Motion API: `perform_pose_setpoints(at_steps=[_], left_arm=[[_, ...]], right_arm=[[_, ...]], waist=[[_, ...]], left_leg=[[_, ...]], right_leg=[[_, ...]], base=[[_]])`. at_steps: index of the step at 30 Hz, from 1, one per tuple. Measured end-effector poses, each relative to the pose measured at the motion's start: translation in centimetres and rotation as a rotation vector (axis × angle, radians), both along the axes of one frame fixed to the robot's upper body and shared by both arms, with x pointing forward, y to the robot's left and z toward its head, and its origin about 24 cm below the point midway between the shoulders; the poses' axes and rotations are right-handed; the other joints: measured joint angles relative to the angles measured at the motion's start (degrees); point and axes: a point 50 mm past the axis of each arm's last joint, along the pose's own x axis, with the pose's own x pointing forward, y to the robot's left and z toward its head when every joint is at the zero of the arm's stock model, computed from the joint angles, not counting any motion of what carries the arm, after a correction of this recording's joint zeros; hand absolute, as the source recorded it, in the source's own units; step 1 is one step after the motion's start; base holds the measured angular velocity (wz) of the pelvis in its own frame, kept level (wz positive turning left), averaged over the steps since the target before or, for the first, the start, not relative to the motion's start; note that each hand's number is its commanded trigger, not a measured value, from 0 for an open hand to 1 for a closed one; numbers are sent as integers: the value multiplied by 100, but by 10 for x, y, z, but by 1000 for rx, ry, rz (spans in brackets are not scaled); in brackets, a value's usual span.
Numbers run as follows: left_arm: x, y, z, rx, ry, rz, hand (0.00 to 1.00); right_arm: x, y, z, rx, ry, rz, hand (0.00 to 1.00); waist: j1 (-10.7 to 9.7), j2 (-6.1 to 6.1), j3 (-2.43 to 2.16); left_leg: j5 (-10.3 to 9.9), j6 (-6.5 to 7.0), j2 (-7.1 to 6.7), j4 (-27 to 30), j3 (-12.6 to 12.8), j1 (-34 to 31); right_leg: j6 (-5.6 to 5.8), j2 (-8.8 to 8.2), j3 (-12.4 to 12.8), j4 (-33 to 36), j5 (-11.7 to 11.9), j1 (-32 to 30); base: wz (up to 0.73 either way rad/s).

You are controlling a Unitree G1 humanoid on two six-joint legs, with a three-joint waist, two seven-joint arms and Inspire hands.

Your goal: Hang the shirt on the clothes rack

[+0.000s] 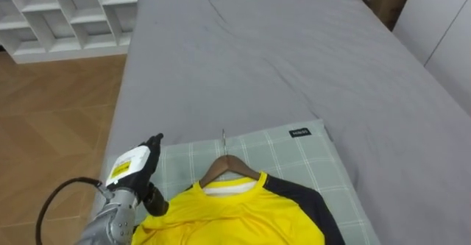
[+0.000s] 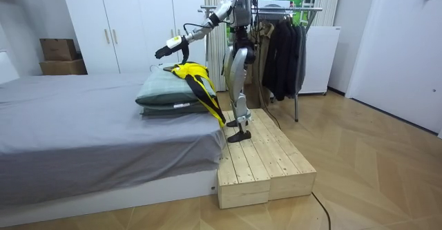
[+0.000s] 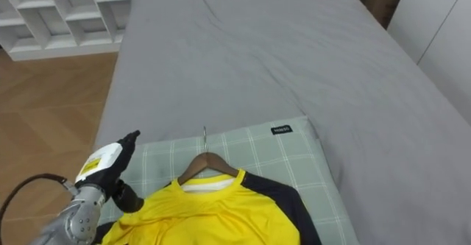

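With the left hand (image 1: 136,170) released at 9 o'clock of the yellow shirt (image 1: 235,214) lying on the pillow (image 1: 294,157), we should grasp the hanger (image 1: 229,164) neck at its 12 o'clock, not the cloth.

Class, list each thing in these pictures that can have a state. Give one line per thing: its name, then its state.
yellow shirt: on its hanger, lying on the pillow, not yet hung.
hanger: inside the shirt's collar, hook free.
pillow: flat on the bed, under the shirt.
left hand: open, beside the shirt, holding nothing.
clothes rack: upright, dark clothes hanging on it.
wardrobe doors: closed.
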Motion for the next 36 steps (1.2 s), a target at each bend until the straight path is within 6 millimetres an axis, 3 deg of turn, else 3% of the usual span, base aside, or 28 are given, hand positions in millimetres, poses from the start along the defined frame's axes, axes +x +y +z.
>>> perform_pose_setpoints(at_steps=[8,13,15,20,27,36], left_arm=[[-3,0,-7,3,39,-5,0],[-5,3,-11,13,66,5,0],[-1,3,-8,17,63,8,0],[-2,4,-11,19,83,18,0],[9,3,-3,-40,77,63,0],[9,-1,-6,-59,93,66,0]], right_arm=[[17,4,3,5,-37,14,0],[29,8,5,5,-58,44,0],[36,9,7,4,-74,52,0],[43,11,8,1,-84,78,0],[68,22,14,-12,-133,104,0],[76,28,16,0,-156,105,0]], waist=[[-5,-8,7],[-23,14,53],[-18,40,93],[-20,39,109],[-18,-72,205],[-28,-138,233]], left_leg=[[0,0,63,113,49,-163],[-1,2,115,226,49,-381],[20,26,114,222,53,-524],[98,21,117,242,54,-690],[299,6,33,245,113,-1074],[336,3,85,503,317,-1364]], right_leg=[[0,3,3,143,-15,-192],[-4,29,9,227,-16,-383],[-4,24,22,333,-16,-582],[-30,16,46,570,-34,-850],[-104,-79,53,991,-248,-1420],[-162,-159,74,1481,-456,-1831]], base=[[-2],[0],[2],[-1],[1],[1]])
